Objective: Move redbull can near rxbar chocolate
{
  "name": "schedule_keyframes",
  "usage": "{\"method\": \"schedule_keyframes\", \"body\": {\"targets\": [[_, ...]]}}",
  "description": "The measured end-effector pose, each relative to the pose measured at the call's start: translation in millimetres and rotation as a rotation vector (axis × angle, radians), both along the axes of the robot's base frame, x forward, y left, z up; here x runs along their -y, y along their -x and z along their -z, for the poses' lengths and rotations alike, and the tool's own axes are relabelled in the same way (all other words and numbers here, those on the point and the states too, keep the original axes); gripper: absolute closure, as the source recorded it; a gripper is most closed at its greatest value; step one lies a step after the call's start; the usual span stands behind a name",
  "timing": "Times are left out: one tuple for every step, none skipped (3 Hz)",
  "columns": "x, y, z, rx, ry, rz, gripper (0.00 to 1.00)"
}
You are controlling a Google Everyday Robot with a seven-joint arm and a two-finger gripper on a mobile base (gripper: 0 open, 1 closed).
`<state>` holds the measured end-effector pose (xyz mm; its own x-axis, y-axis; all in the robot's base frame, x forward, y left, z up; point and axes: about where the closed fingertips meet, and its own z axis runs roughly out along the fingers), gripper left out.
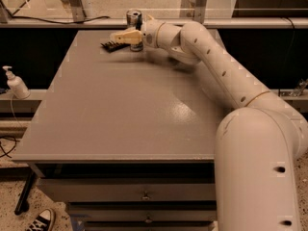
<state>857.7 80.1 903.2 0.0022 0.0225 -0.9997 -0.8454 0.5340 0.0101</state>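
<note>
The redbull can (pixel 134 18), slim and silver with a silver top, stands upright at the far edge of the grey table (pixel 120 114). The rxbar chocolate (pixel 110 45), a flat dark bar, lies on the table just left of the can. My gripper (pixel 126 36) is at the can. One pale finger (pixel 122 35) crosses in front of the can's middle and reaches over the bar's right end. The other finger is hidden behind the can. The fingers stand apart around the can, with the front one slightly off it.
My white arm (pixel 226 76) runs from the lower right across the table's right side to the far edge. A white pump bottle (pixel 16 83) stands off the table at the left. Metal rails and a glass panel are behind the far edge.
</note>
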Motion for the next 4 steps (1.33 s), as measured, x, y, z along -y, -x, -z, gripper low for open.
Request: {"method": "schedule_keyframes", "body": {"targets": [[14.4,25.0,-18.5,0.033,-0.004,-0.024,0.0],[46.0,67.7,-44.0,0.074,0.011,-0.03,0.0],[94.3,124.7,-71.1,0.106,0.046,-0.007,0.0],[151.6,195.0,-94.4,0.114,0.11,-0.014,0.0]]}}
